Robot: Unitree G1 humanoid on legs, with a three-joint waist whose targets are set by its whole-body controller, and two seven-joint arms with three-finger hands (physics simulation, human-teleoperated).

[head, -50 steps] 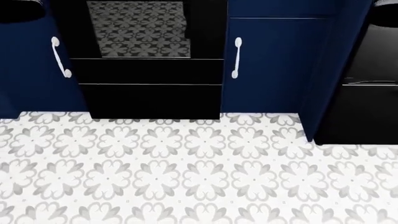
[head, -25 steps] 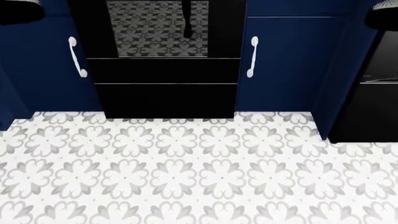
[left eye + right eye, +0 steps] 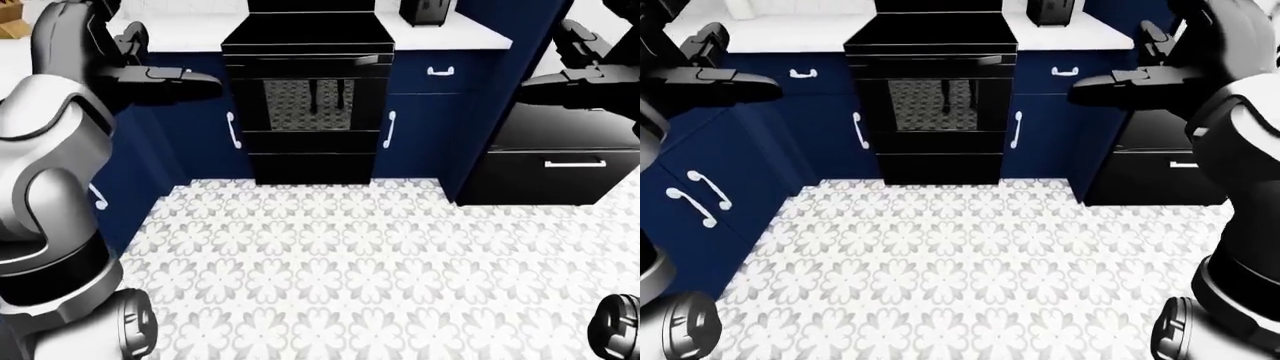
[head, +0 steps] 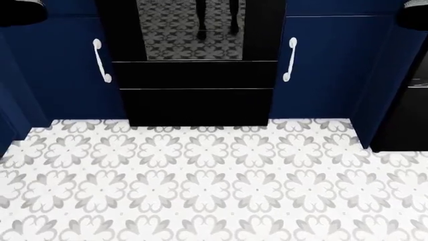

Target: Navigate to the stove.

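The black stove (image 3: 308,97) stands at the top centre of the left-eye view, its flat cooktop (image 3: 308,31) set between white counters. Its glass oven door (image 4: 194,30) and bottom drawer (image 4: 197,105) fill the top middle of the head view, mirroring the floor tiles. My left hand (image 3: 200,81) hovers open to the left of the stove at oven-door height and holds nothing. My right hand (image 3: 1090,91) is raised to the right of the stove, fingers stretched out and empty.
Navy cabinets with white handles (image 4: 100,61) (image 4: 289,59) flank the stove. A cabinet run (image 3: 700,199) lines the left side. A black appliance (image 3: 560,169) juts out at the right. A dark small appliance (image 3: 425,11) sits on the counter. Patterned grey-white tile floor (image 4: 214,186) lies between.
The whole head view has slid right: the camera has moved, so the stove now sits nearer the picture's centre. Less of the black appliance at the right shows.
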